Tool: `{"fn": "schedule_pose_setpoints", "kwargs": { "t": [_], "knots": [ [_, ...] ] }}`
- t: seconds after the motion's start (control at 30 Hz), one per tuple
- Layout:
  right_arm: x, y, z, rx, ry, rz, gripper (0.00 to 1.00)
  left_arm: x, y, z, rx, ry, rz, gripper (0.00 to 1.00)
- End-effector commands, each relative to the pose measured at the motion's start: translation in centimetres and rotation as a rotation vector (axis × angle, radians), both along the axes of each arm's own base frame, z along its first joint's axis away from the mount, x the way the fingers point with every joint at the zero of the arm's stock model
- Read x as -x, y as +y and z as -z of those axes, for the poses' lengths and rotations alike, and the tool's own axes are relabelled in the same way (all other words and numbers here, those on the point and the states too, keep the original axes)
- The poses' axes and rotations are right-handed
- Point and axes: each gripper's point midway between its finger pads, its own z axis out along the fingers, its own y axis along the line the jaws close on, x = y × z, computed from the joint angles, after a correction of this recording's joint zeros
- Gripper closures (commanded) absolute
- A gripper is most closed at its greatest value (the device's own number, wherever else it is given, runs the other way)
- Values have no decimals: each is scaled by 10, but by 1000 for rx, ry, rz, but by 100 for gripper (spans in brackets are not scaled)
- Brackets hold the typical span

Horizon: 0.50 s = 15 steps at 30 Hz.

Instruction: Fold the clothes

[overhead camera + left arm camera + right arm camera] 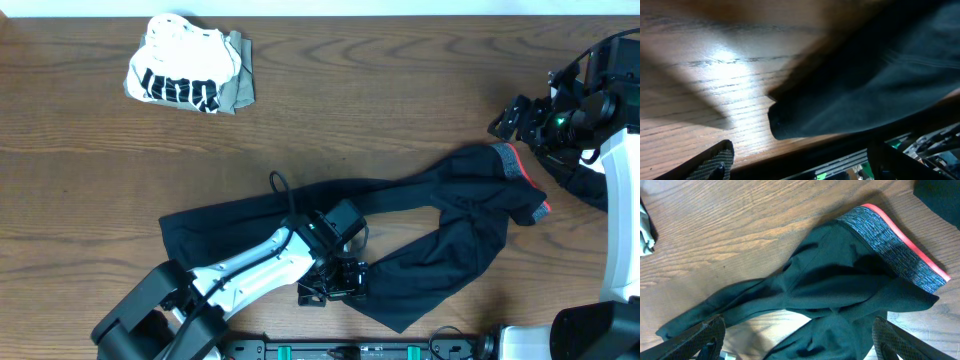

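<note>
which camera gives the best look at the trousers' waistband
Right wrist: the grey waistband with its red-orange edge lies close, sharp and nearly whole. Overhead shows it small, at the right end of the black trousers. Left wrist shows only black trouser cloth, with no waistband in sight.

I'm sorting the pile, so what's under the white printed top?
A grey piece peeks out along the right edge of the white printed top; whatever else lies beneath is covered.
</note>
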Motion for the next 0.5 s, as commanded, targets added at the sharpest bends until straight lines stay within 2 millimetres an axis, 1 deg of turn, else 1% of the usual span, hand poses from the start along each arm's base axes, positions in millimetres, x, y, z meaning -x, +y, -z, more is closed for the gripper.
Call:
{"fn": "schedule_pose_setpoints", "kwargs": {
  "t": [0.0,0.13,0.23,0.33,0.4,0.43,0.47],
  "knots": [
    [-1,1,-8,12,-22,-7,8,0,4,9,-47,14,-25,15],
    [-1,1,-8,14,-23,-13,8,-6,10,21,-112,0,-67,20],
    [0,1,-8,14,-22,-14,8,-11,6,25,-104,-15,-73,23],
    [0,1,-8,14,-22,-15,9,-16,9,30,-144,-33,-115,27],
    [0,1,-8,15,-23,-15,8,-17,10,31,-150,-39,-117,32],
    [0,1,-8,17,-24,-21,8,-17,11,31,-153,-40,-117,36],
    [0,1,-8,17,-24,-21,8,-17,11,31,-153,-39,-117,43]
  ]
}}
